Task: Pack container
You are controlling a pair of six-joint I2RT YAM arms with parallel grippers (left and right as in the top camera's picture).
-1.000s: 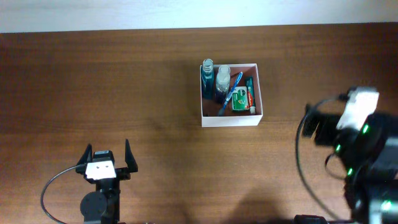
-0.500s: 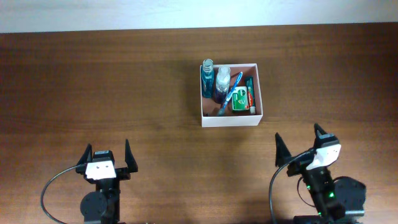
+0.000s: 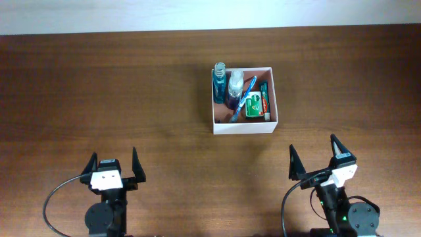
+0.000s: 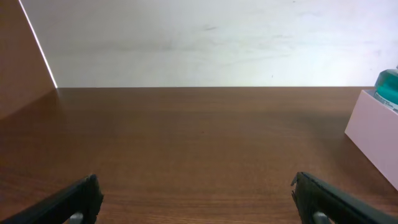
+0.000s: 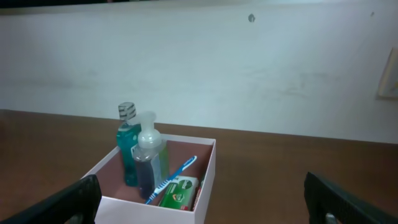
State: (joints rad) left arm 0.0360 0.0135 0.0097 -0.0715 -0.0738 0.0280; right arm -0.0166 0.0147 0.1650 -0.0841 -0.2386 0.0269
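Observation:
The container (image 3: 243,127) is a square white-walled box at the table's middle back, and its pinkish-brown inside shows in the right wrist view (image 5: 208,171). Standing in it are a teal bottle (image 3: 219,78) and a clear pump bottle (image 3: 235,85). Beside them lie a blue toothbrush (image 3: 245,99) and a green pack (image 3: 254,105). My left gripper (image 3: 114,157) is open at the front left, far from the box, with nothing between its fingers. At the front right my right gripper (image 3: 313,145) is open too, facing the box from a short way off.
The left wrist view shows bare brown tabletop, with the box's white corner (image 4: 376,127) at its right edge. A pale wall runs behind the table's far edge (image 5: 298,135). Nothing else lies on the wood.
The right arm swung in from the right edge and hangs well above the table at the front right, jaws open toward the box. The left arm and the box's contents have not moved.

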